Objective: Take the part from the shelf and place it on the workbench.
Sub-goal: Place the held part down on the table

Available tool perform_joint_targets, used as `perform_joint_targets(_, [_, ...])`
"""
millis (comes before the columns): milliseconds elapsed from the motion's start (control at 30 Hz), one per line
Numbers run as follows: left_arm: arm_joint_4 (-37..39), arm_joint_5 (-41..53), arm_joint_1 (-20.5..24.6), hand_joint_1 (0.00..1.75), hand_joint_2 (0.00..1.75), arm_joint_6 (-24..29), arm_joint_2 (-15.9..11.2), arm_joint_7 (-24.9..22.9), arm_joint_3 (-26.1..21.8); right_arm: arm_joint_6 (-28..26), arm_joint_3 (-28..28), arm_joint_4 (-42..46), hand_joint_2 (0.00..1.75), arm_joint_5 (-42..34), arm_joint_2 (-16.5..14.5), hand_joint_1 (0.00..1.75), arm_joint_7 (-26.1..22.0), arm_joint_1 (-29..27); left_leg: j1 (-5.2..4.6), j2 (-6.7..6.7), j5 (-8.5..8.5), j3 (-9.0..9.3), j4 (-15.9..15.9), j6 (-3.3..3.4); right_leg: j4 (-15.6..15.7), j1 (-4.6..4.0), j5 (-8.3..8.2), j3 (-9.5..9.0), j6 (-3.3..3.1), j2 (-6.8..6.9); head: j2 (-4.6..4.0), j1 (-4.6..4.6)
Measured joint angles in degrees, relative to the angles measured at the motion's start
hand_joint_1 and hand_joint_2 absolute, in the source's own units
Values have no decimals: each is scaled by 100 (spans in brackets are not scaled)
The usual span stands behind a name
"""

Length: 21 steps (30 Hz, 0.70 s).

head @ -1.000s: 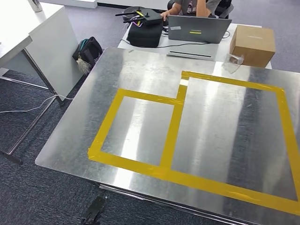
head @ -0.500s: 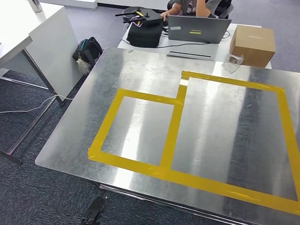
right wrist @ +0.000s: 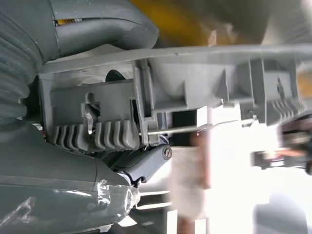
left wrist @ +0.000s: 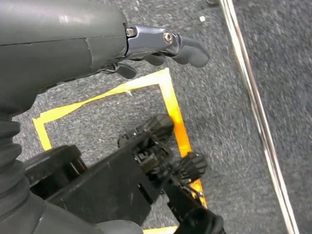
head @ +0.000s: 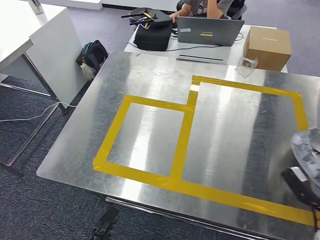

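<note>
Head view is showing the workbench (head: pixel 151 75), a broad metal sheet, taking up most of the scene, with yellow tape (head: pixel 185 132) marking out a smaller rectangle on the left and a larger one adjoining it on the right. Behind the far edge a white table (head: pixel 264 30) is carrying an open laptop (head: pixel 209 31), a black case (head: pixel 154 35) with cables on top, a closed cardboard box (head: pixel 267 47) whose contents cannot be told, and a small clear wrapper (head: pixel 246 65) just beside the box. A person (head: pixel 203 7) is sitting behind the laptop. A white desk (head: pixel 41 45) is standing to the left on grey carpet (head: pixel 45 200), a dark bag (head: pixel 94 54) is lying between it and the workbench, and a white cable (head: pixel 34 115) is trailing across the floor. At the right edge the right hand (head: pixel 306 175) is coming in over the tape border, carrying the part (head: pixel 305 147). Right wrist view is showing that hand (right wrist: pixel 84 161) clamped on the part (right wrist: pixel 206 83), a grey moulded plastic piece with ribs and clips, gripped between the thumb and the fingers below it; the background is blurred. Left wrist view is showing the left hand (left wrist: pixel 158 46) hanging over carpet and floor tape (left wrist: pixel 173 105), holding nothing, fingers loosely extended and apart.
</note>
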<state>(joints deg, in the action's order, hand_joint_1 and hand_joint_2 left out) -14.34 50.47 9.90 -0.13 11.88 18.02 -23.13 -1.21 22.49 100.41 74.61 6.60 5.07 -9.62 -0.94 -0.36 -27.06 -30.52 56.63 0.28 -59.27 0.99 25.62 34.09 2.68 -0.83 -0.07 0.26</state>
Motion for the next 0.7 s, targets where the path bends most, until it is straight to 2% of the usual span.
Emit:
perform_joint_targets(67, [0,19,35,0,175,-37,11,-25,64,-82,-1046,-143,175,-77,257,175,302,149,2,1,10,3,0,0,0,-3,-3,4,-4,4,0,-1])
perform_joint_targets(133, [0,32,49,0,175,-62,17,-40,115,-102,-1864,-229,175,-129,440,175,392,277,4,-10,18,3,0,1,0,-7,-4,4,-6,22,0,-1])
perform_joint_targets(300, [0,56,56,0,175,-79,19,-101,227,-77,-3194,-371,175,-121,700,175,423,506,5,-35,27,-8,0,-1,0,-10,-4,5,-7,47,0,-1])
perform_joint_targets(433, [0,74,68,0,175,-90,22,-113,280,-65,-3722,-441,175,-105,804,175,430,615,2,-35,26,-12,0,-1,2,-10,-4,4,-7,49,0,1])
perform_joint_targets(700, [0,92,83,0,175,-147,25,-120,362,38,-4197,-578,175,-182,933,175,447,759,0,-34,24,-14,1,1,17,-8,-12,3,4,47,0,0])
